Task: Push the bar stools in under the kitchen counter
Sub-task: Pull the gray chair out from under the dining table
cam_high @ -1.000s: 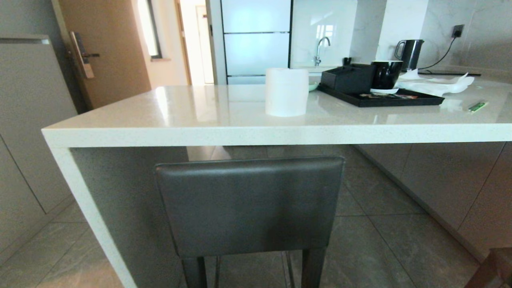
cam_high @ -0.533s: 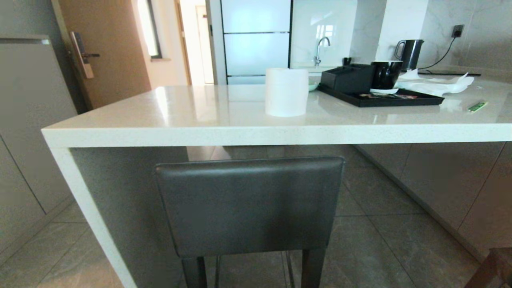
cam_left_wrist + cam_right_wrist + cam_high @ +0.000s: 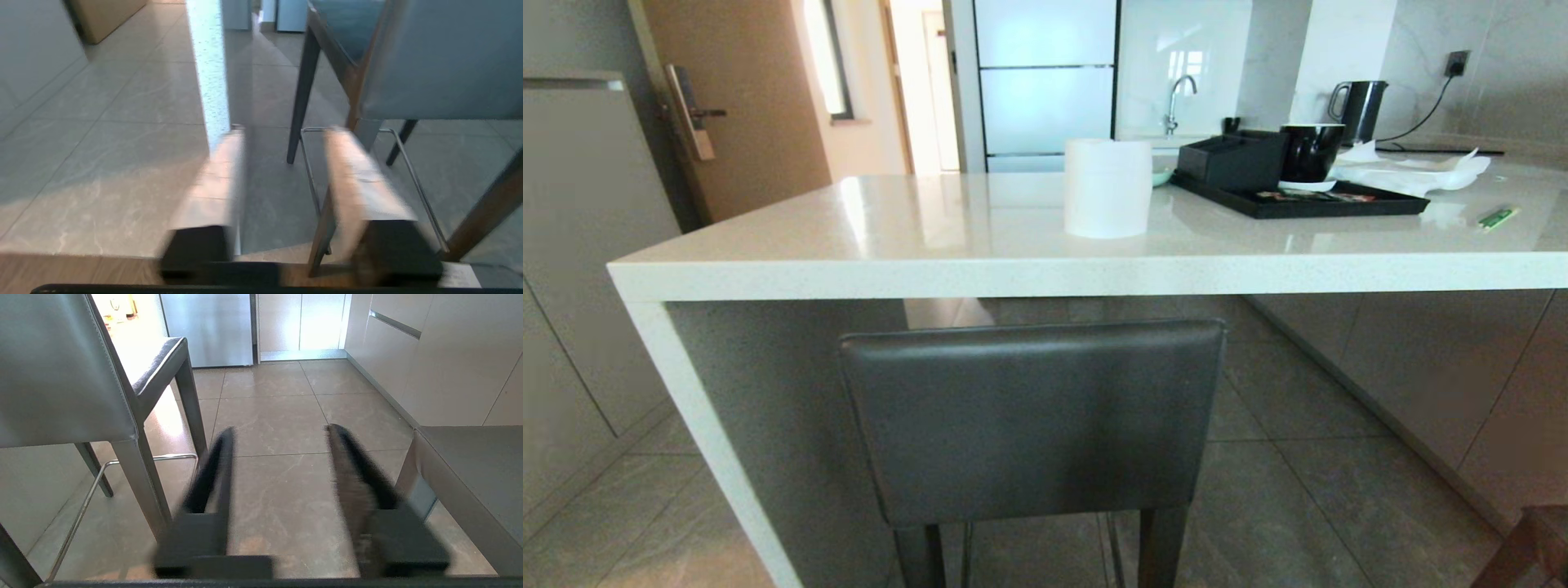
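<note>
The counter (image 3: pixel 980 273) runs across the head view with its end panel on the left, and a roll (image 3: pixel 1107 188) and a tray (image 3: pixel 1298 200) on top. One stool (image 3: pixel 1033 420) stands square before it, the backrest just below the slab's front edge, so it looks largely tucked in, though how deep the seat sits cannot be told. Neither arm shows in the head view. The left gripper (image 3: pixel 286 179) hangs low beside the stool's legs, fingers apart and empty. The right gripper (image 3: pixel 282 473) is also spread and empty over the floor, between that stool and a second seat (image 3: pixel 478 465), which probably still needs pushing.
</note>
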### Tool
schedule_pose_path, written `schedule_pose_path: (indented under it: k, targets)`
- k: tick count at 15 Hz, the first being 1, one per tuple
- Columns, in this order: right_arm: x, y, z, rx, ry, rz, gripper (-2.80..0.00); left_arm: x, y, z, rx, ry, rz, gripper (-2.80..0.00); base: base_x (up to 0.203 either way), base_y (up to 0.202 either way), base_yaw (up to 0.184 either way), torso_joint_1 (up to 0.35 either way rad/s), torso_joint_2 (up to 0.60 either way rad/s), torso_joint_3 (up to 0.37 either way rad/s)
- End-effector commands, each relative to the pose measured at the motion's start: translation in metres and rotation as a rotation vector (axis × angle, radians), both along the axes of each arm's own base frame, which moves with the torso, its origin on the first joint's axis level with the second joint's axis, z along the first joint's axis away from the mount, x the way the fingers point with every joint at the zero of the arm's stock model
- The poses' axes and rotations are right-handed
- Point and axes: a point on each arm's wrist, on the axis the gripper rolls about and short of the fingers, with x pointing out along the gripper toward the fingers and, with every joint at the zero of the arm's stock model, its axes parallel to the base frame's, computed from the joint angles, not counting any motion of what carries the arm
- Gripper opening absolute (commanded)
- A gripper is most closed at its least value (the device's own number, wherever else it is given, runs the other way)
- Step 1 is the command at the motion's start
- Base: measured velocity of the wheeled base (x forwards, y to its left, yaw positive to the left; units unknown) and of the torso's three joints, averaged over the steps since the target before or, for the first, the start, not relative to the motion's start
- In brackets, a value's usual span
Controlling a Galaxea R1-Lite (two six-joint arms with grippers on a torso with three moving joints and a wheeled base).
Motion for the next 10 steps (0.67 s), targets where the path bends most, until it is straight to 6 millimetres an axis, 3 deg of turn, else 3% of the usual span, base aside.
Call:
schedule_pose_path:
  k: [1, 8, 10]
  targets:
    - [0.001, 0.0, -0.002, 0.0, 0.009, 0.0, 0.0, 0.0, 0.0, 0.0, 0.002, -0.002, 0.013, 0.0, 0.0, 0.0, 0.0, 0.0, 0.0, 0.0]
    - [0.0, 0.0, 0.001, -0.054, -0.001, 0.015, 0.0, -0.001, 0.0, 0.003, 0.011, -0.016, -0.005, 0.0, 0.0, 0.0, 0.0, 0.0, 0.0, 0.0]
    - [-0.007, 0.001, 0.035, -0.054, -0.074, 0.043, 0.0, -0.011, -0.002, 0.04, -0.022, -0.132, -0.096, 0.0, 0.0, 0.0, 0.0, 0.0, 0.0, 0.0]
